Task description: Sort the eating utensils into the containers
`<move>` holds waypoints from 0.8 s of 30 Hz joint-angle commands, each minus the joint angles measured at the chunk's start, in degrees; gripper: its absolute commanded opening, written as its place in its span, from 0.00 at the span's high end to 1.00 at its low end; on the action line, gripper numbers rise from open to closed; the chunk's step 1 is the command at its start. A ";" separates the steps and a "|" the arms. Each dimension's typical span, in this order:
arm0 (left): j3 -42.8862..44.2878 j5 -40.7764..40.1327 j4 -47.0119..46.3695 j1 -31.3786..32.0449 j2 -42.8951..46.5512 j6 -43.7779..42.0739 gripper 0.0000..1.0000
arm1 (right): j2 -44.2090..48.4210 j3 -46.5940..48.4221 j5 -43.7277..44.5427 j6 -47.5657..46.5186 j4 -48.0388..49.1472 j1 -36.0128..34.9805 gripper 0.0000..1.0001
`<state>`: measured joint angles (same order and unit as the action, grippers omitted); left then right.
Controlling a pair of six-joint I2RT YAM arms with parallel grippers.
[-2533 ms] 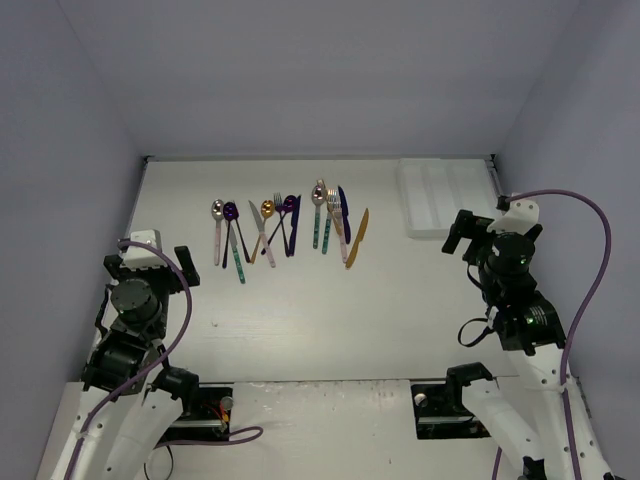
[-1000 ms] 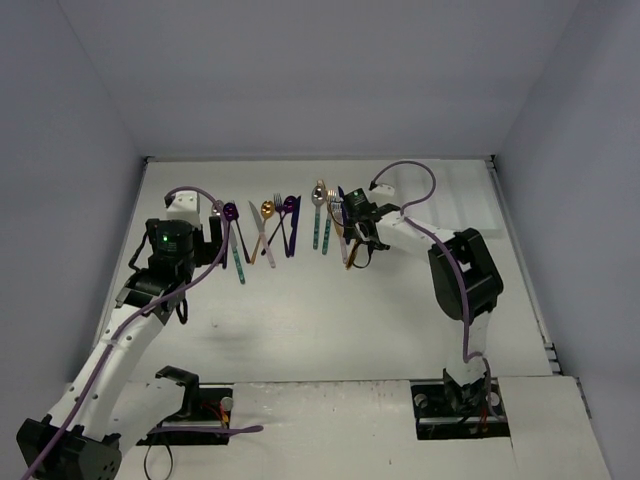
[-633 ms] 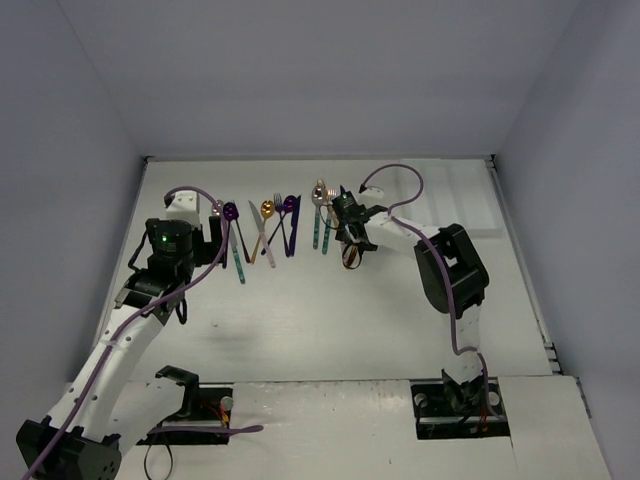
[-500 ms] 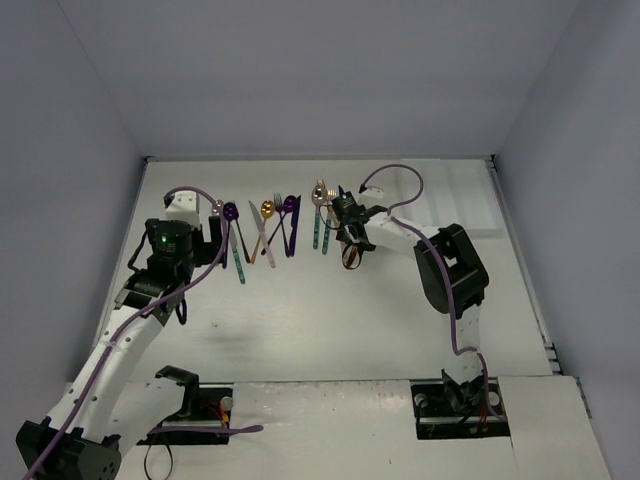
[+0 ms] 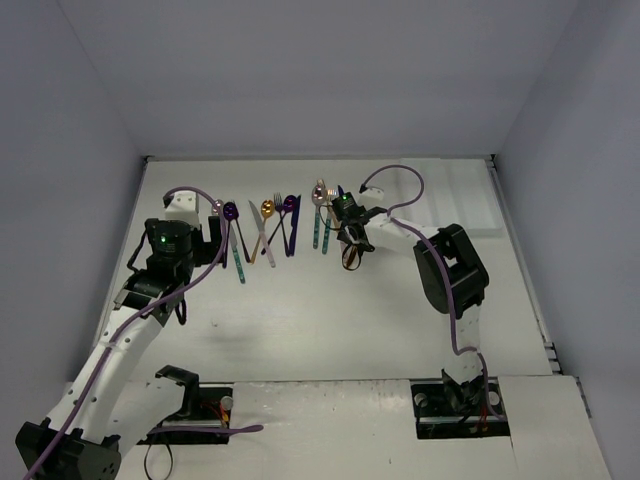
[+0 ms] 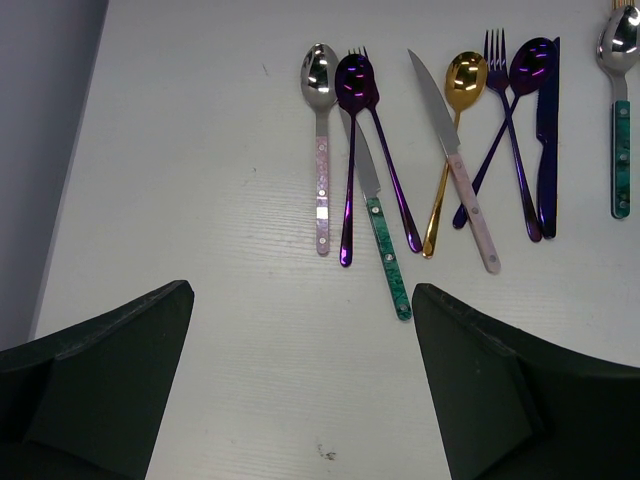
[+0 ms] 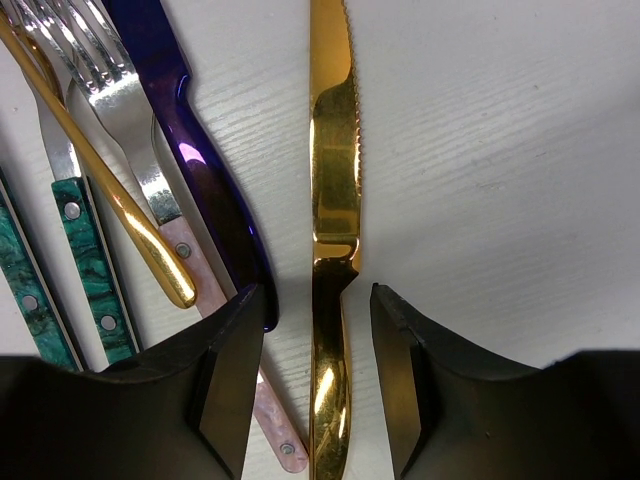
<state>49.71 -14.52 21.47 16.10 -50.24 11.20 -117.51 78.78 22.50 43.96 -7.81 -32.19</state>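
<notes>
To pick cleanly, I'd say the right gripper point(image 7: 315, 385) should squeeze the gold knife point(image 7: 333, 200) squarely across its slim handle. It should keep the finger next to the dark blue knife point(image 7: 190, 170) clear, then lift straight up before heading for the white tray point(image 5: 472, 198) at the table's far right. Its jaws stand part-way apart, one on either side of the handle, gripping nothing yet. The left gripper point(image 6: 300, 380) hangs spread wide and empty above the row's left end.
</notes>
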 commanded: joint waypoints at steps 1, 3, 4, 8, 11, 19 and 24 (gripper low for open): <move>0.38 0.28 -2.08 -0.37 1.01 0.93 0.10 | 1.54 -1.98 0.15 -0.13 -2.92 -0.24 0.57; 0.38 0.28 -2.14 -0.40 1.05 0.93 0.10 | 1.95 -2.26 0.09 -0.47 -2.88 -0.24 0.57; 0.38 0.28 -2.14 -0.43 1.10 0.93 0.10 | 2.13 -2.31 0.06 -0.68 -2.83 -0.24 0.57; 0.38 0.28 -2.05 -0.39 1.28 0.93 0.10 | 2.86 -2.80 0.06 -0.48 -2.76 -0.11 0.58; 0.38 0.20 -1.97 -0.45 1.46 0.93 0.10 | 3.16 -2.67 -0.17 -1.23 -2.48 -0.07 0.58; 0.38 0.28 -2.14 -0.45 1.54 0.84 0.10 | 3.80 -0.59 -0.05 -2.57 -2.21 -0.08 0.57; 0.31 0.27 -2.05 -0.45 1.64 0.84 0.10 | 3.67 -0.91 1.24 -1.08 -1.93 0.20 0.58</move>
<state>49.69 -14.41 21.58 16.05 -49.36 11.20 -116.51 77.32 21.81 42.35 -6.70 -32.23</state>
